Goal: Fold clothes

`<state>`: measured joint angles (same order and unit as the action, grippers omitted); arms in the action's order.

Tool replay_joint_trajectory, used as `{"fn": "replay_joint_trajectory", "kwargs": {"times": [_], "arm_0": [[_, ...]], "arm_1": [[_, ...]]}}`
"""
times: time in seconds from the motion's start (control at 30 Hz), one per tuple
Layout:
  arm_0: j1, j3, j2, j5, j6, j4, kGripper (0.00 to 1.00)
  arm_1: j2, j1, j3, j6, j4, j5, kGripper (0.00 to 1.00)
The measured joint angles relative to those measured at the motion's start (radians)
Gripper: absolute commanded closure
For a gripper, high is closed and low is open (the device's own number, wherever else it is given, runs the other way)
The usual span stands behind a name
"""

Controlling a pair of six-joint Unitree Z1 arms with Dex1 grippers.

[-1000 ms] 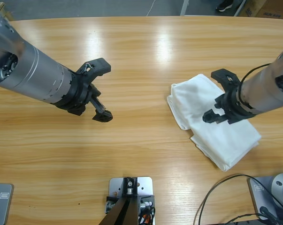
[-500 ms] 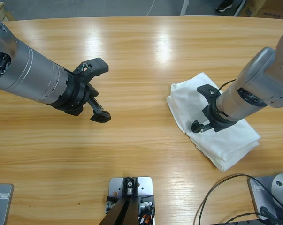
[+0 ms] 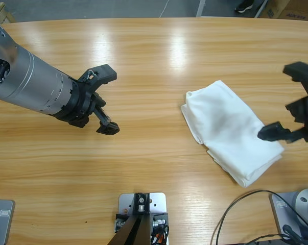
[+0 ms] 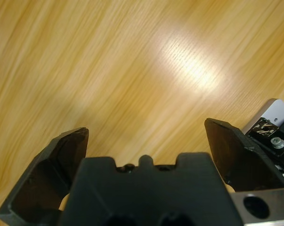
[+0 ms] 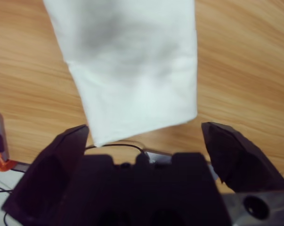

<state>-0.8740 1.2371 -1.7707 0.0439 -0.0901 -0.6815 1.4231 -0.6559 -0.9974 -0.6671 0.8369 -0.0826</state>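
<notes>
The white T-shirt (image 3: 230, 129) lies folded into a thick oblong bundle on the right half of the table, and its logo is hidden. In the right wrist view the T-shirt (image 5: 127, 66) fills the upper middle, with nothing between the jaws. My right gripper (image 3: 287, 104) is open at the right edge, just off the bundle's right end. My left gripper (image 3: 105, 102) is open over bare wood on the left, far from the shirt. The left wrist view shows my left gripper (image 4: 146, 141) with only tabletop ahead.
The wooden table (image 3: 154, 56) stretches wide between the two arms. A black cable (image 3: 235, 204) loops at the bottom right near the table's front edge. The left arm's thick silver forearm (image 3: 26, 81) crosses the upper left.
My right gripper has drawn back off the folded shirt toward the right edge, leaving the bundle lying uncovered. The left gripper has barely shifted.
</notes>
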Motion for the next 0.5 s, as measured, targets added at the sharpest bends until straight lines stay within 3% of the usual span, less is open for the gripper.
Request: {"fn": "replay_joint_trajectory", "kwargs": {"times": [0.2,0.5], "arm_0": [[-0.002,-0.005,0.017,0.0,0.0,-0.004,0.036],[-0.013,-0.016,0.022,0.0,0.0,-0.005,0.036]], "arm_1": [[-0.001,-0.042,0.211,-0.066,-0.132,0.024,0.115],[0.042,-0.147,0.254,-0.155,-0.198,0.027,0.041]]}}
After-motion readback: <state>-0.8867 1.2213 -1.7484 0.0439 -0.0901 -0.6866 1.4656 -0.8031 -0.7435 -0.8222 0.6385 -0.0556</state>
